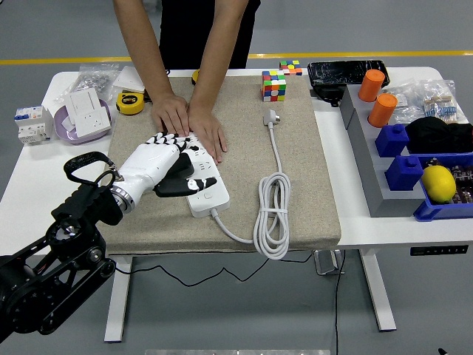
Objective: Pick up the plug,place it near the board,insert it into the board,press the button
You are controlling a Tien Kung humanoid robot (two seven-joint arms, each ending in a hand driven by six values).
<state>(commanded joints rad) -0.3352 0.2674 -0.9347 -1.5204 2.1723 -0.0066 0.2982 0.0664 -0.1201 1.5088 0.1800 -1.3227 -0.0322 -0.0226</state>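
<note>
White left hand point(166, 164) of the black left arm reaches in from the lower left, fingers curled around a black plug point(180, 171) and holding it over the near half of the white power strip point(207, 185). Person's hands point(188, 122) (both, side by side, palms down) press the strip's far end flat on the tan mat point(303, 170). Strip's white cable point(272, 211) lies coiled just right of it, its own plug end point(271, 117) pointing toward a colour cube point(274, 86) at the mat's far edge. Further right, grey rack with orange cylinders point(377, 97), blue bins, a lemon point(438, 183). Right arm not in frame.
</note>
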